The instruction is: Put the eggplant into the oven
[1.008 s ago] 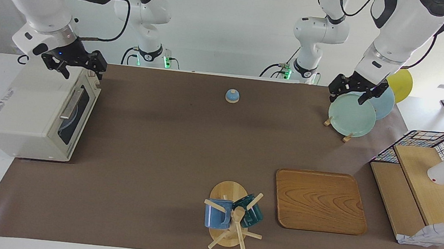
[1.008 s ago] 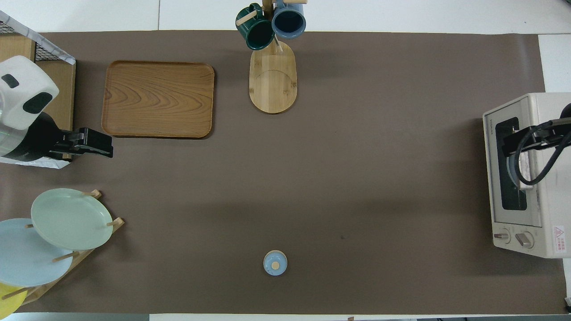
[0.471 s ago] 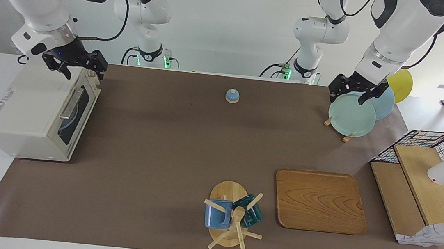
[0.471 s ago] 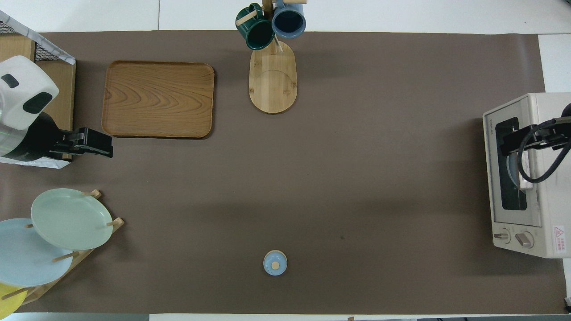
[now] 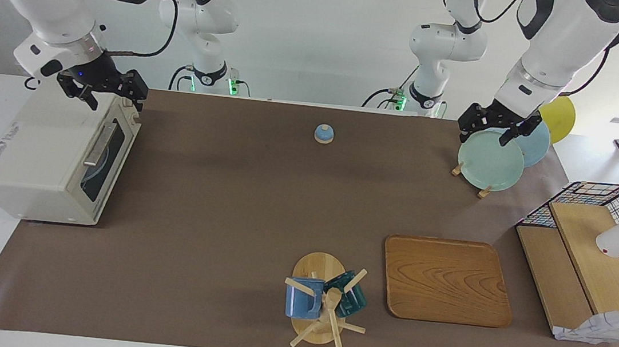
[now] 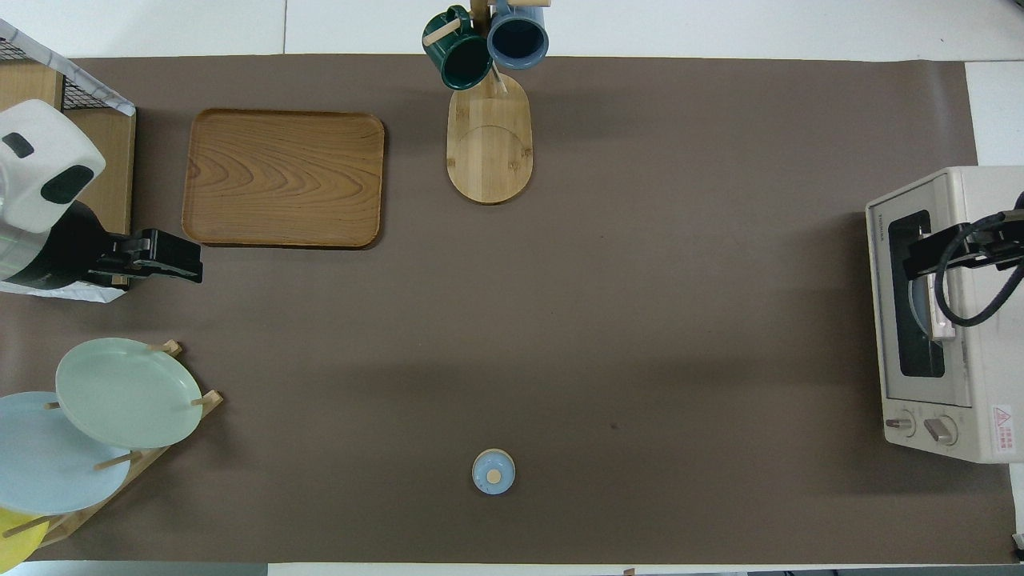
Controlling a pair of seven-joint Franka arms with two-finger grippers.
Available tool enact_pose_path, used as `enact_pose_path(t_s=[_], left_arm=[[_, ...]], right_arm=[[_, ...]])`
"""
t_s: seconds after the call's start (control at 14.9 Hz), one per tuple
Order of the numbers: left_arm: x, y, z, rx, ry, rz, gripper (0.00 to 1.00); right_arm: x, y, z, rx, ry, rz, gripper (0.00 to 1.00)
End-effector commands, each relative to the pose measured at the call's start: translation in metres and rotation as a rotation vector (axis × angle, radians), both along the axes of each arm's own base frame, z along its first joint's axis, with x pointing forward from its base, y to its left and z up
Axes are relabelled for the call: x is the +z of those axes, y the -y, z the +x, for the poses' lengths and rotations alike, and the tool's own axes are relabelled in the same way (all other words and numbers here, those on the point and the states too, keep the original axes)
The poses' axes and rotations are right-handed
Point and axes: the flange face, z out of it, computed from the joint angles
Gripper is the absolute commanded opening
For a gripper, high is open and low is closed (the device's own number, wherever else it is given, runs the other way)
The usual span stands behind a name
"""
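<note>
The cream-white oven (image 5: 41, 157) stands at the right arm's end of the table, its dark glass door (image 5: 106, 161) shut; it also shows in the overhead view (image 6: 952, 320). A pale round shape shows dimly through the glass. The eggplant is out of view. My right gripper (image 5: 113, 100) hangs open and empty just over the oven's top corner, at the end of the door nearer the robots; in the overhead view (image 6: 916, 260) it lies over the door. My left gripper (image 5: 486, 137) waits open and empty over the green plate (image 5: 490, 160), and also shows in the overhead view (image 6: 184, 264).
A plate rack with green, pale blue (image 5: 537, 144) and yellow plates stands at the left arm's end. A wooden tray (image 5: 446, 280), a mug tree with two mugs (image 5: 324, 304), a small blue knob (image 5: 323, 133) and a wire shelf with a white bottle (image 5: 589, 249) are also here.
My right gripper has stayed where it was, over the oven top. The left arm has not moved.
</note>
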Motion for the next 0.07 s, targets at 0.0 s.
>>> enact_pose_path(t_s=[0.0], left_arm=[[0.0032,-0.0053,-0.0029,-0.002,-0.001,0.015,1.0]], right_arm=[[0.0019,0.0022,-0.0048,-0.014,-0.004,0.025,1.0]])
